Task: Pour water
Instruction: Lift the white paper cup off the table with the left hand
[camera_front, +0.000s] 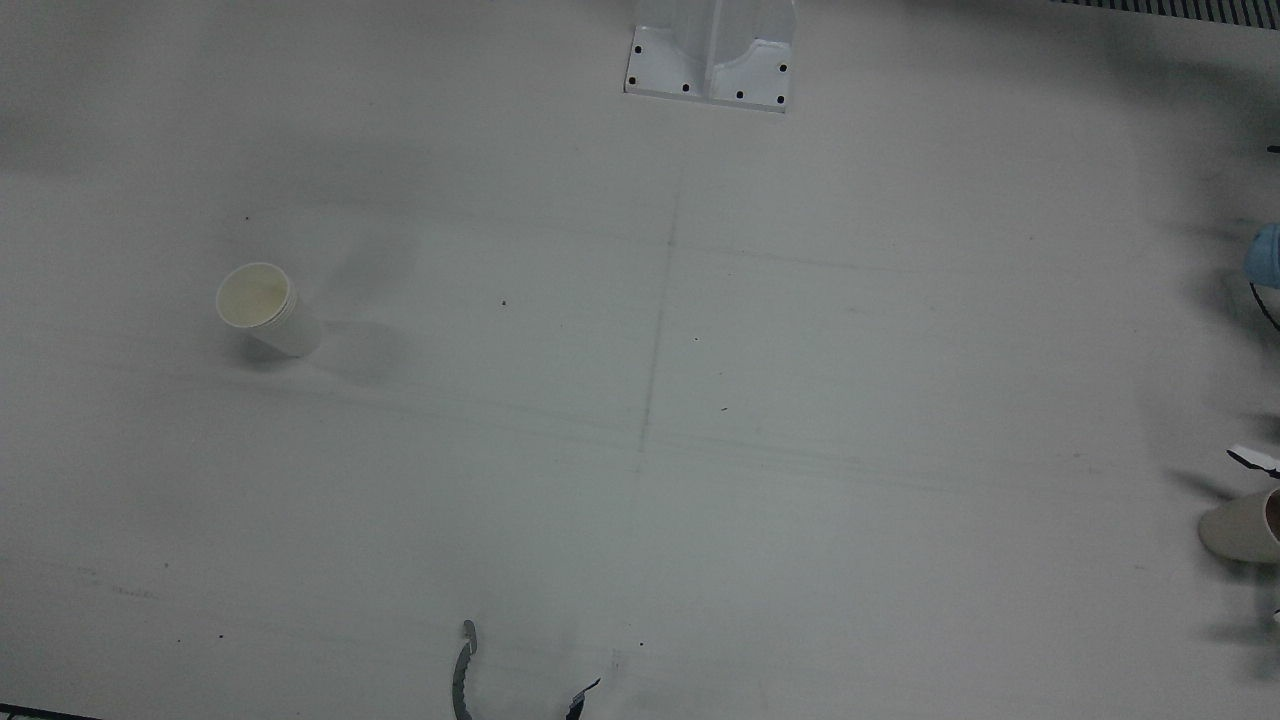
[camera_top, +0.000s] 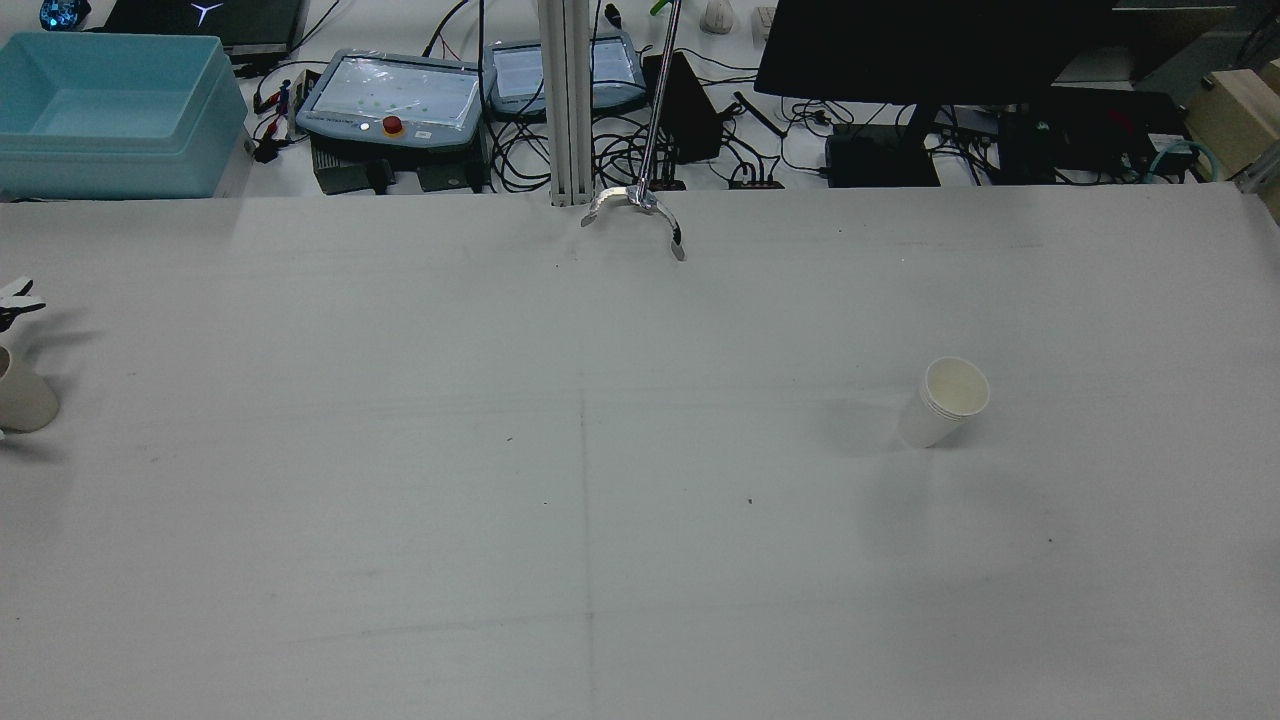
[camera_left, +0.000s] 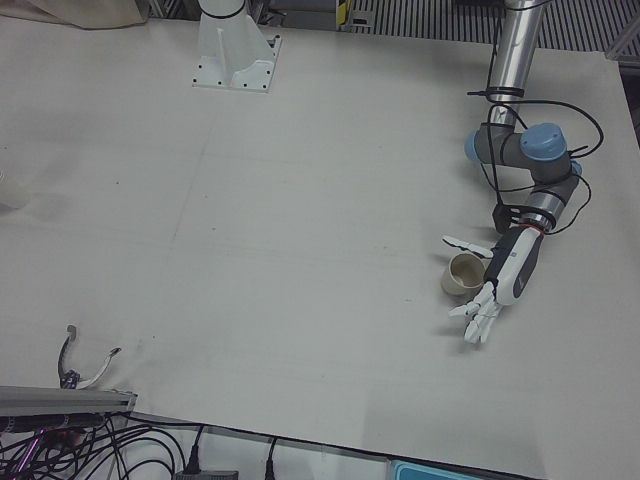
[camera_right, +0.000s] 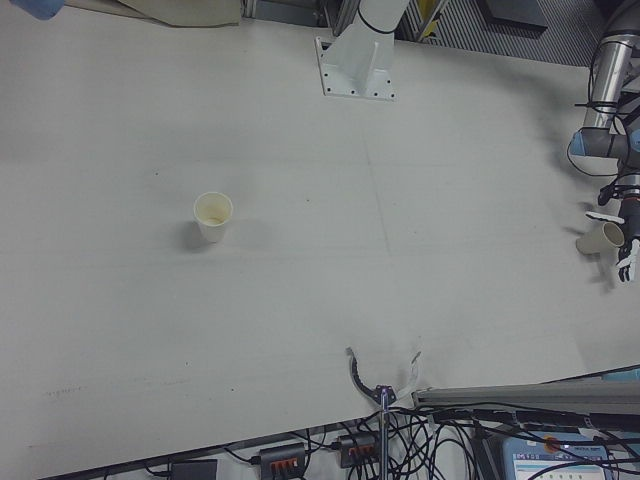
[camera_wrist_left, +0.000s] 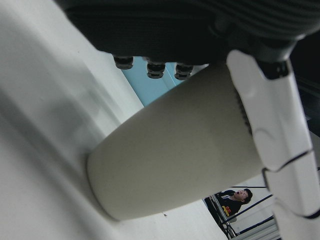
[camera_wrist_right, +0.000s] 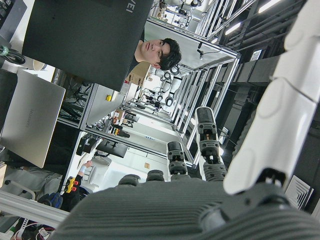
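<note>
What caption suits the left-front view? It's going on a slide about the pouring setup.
Left hand, fingers spread, beside an upright beige cup on the white table.

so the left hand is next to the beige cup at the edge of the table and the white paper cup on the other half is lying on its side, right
Not quite. The white paper cup stands upright, its open mouth up, as the right-front view shows. The rest holds: the left hand is beside the beige cup near the table's edge.
</note>
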